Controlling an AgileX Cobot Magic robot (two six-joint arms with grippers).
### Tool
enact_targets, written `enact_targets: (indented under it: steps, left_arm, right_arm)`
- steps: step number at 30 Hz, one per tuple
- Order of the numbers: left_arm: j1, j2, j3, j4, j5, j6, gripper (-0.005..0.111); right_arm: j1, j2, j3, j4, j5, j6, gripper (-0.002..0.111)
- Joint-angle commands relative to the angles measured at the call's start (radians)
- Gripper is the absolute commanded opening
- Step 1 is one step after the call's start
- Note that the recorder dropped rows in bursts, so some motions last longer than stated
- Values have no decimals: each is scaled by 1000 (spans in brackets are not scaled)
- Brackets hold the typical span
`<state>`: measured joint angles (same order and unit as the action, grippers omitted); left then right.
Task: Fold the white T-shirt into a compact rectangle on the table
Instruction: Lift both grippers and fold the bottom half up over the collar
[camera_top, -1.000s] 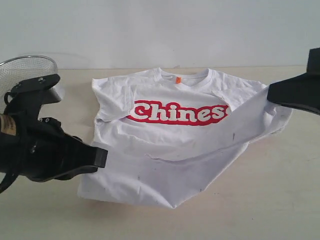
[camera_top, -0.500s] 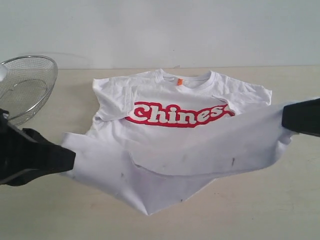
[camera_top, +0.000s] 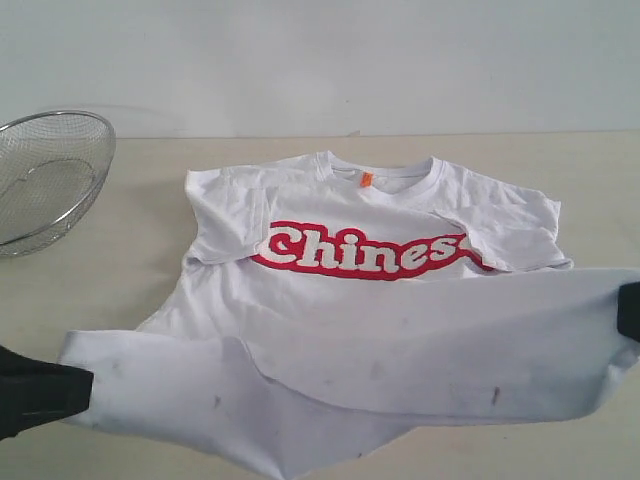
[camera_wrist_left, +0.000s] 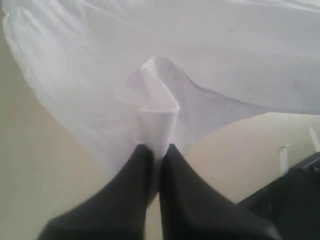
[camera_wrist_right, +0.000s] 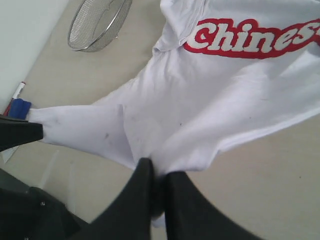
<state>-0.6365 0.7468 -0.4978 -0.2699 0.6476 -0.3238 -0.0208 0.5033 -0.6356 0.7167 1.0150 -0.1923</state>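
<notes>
L pincer (camera_wrist_left: 157, 148): jaws together, clamped on a pinched fold at the lower edge of the white T-shirt (camera_top: 380, 330); cloth fans out ahead of its tips, raised off the table (camera_top: 130, 270). R pincer (camera_wrist_right: 156, 170): jaws together too, clamped on the other end of that edge. Btw the two, the hem stretches as a wide band, sagging mid-way, w/ a few dark marks. Beyond the band, away from both pincers, the chest w/ red-outlined lettering lies flat on the table; collar & orange tag (camera_top: 366, 179) lie farthest off. Wire-mesh basket (camera_top: 45, 175) sits well apart from L pincer, clear of the shirt.
</notes>
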Motion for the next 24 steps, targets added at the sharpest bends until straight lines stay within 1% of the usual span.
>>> enact_targets:
  steps: [1, 3, 7, 12, 15, 16, 19, 20, 22, 23, 24]
  left_arm:
    - [-3, -55, 3, -10, 28, -15, 4]
    - [-3, -63, 3, -8, 19, -19, 4]
    - [-3, -40, 3, 22, -56, -22, 4]
    - [-2, 75, -18, 87, -154, -22, 4]
    - [-2, 196, -80, 177, -253, -49, 4]
    - [-2, 223, -103, 200, -263, -54, 4]
    - [49, 327, -172, 261, -289, -73, 4]
    - [92, 370, -208, 283, -296, -73, 4]
    - [135, 411, -238, 302, -311, -73, 4]
    - [174, 448, -265, 313, -312, -57, 4]
    - [189, 465, -278, 313, -312, -47, 4]
  right_arm:
    - [3, -7, -4, 2, 6, 1, 0]
    - [3, -7, -4, 2, -2, 1, 0]
    - [3, 9, -4, -13, -69, -3, 0]
    - [3, 126, -4, -21, -146, -31, 0]
    - [3, 220, -6, -21, -233, -62, 0]
    - [3, 242, -6, -21, -250, -68, 0]
    - [3, 324, -6, -21, -305, -91, 0]
    - [3, 356, -6, -21, -341, -99, 0]
    - [3, 387, -6, -21, -375, -106, 0]
    - [3, 409, -6, -21, -410, -108, 0]
    - [3, 425, -6, -21, -432, -108, 0]
